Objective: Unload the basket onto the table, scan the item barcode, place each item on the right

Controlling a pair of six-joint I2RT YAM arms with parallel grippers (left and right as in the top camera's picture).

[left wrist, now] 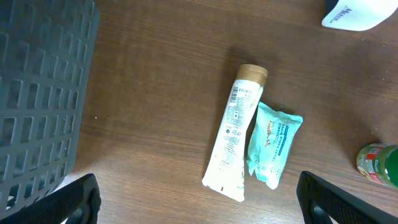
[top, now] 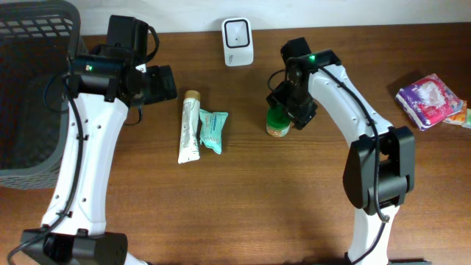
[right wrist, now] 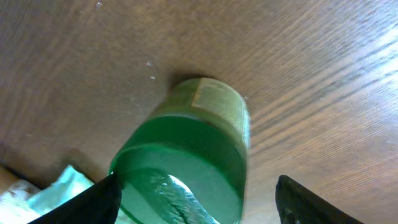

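Right gripper [right wrist: 205, 198] directly over the green-lidded jar [right wrist: 193, 155], pincer apart and straddling the lid. One finger [right wrist: 102, 199] sits right at the lid's edge; contact cannot be confirmed. The other finger [right wrist: 311, 202] is clear of the jar, with bare wood showing between them. Nothing clamped. Jar stands lid-up on the wooden table [top: 257, 199], pale label below the lid; no barcode on it can be made out. Just left of the jar lies a teal packet [top: 213, 131], flat on the wood. Touching the packet's far side from the jar lies a white tube [top: 189, 126], tan cap pointing to the back of the table; the left wrist view shows a small barcode-like block near its cap end. Behind the jar and a little to its left, near the table's back edge, is the white scanner [top: 238, 42], well apart from the jar. Further left of the jar, past the tube, is the left gripper [left wrist: 199, 208], pincer spread wide, only bare table, the tube's tail end and the teal packet's lower end between the tips. Well right of the jar is a pink wrapped package [top: 430, 101], near the table edge. Furthest left of the jar is a dark grey slatted basket [top: 29, 88].
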